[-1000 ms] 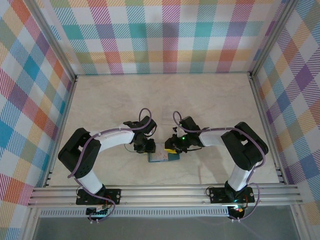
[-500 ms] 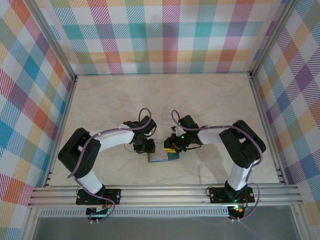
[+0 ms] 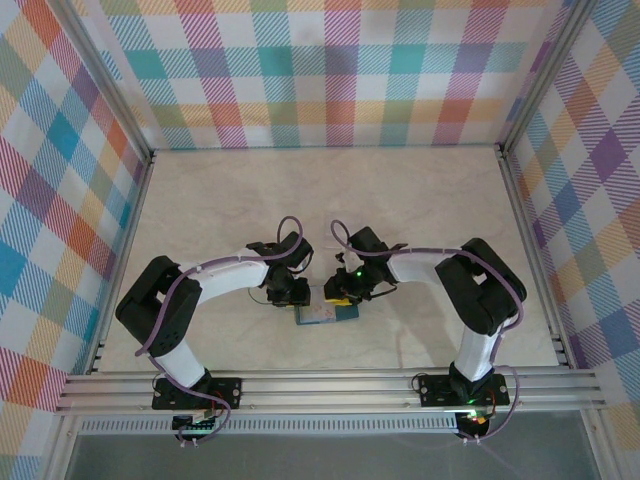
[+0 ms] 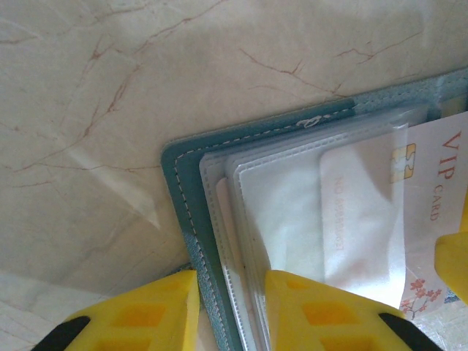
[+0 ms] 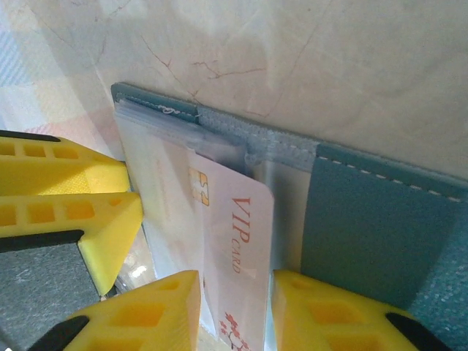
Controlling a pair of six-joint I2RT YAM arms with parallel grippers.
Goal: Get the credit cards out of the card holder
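Arch in over the card holder point(image 3: 327, 314) from either side, pinching its edge with left gripper point(image 4: 230, 292), bracketing a credit card point(image 5: 234, 241) with right gripper point(image 5: 235, 292).

Open tabletop point(image 3: 420, 200) beyond card holder point(image 3: 325, 313)

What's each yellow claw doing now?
Left gripper: closed on the teal-blue folding card holder.
Right gripper: closing around a pale plastic credit card.
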